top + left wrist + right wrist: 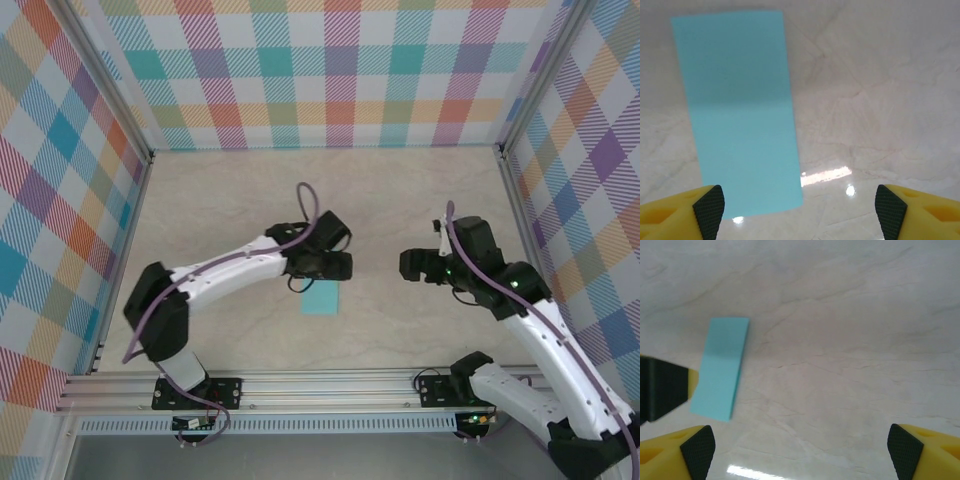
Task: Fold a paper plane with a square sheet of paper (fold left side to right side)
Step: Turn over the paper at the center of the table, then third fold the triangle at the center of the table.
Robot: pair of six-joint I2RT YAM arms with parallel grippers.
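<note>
The turquoise paper (321,299) lies flat on the pale worktop (400,200) as a narrow rectangle, not a dart, near the centre and slightly towards the arms' bases. You can see a faint cross line about halfway along it in the left wrist view (740,110).

Your left pincer (335,265) is spread wide and holds nothing. In its own camera (800,207) the paper's nearest corner sits between the fingers, close to the left pad (709,210), but whether anything touches it you cannot tell.

Your right pincer (415,265) is also wide open and empty (800,450), and the paper (720,370) lies well off to its left.

The left arm bows out from its base, forearm running right to the centre. The right arm bends up from the lower right, wrist pointing left, so the two pincers face each other across a gap.
</note>
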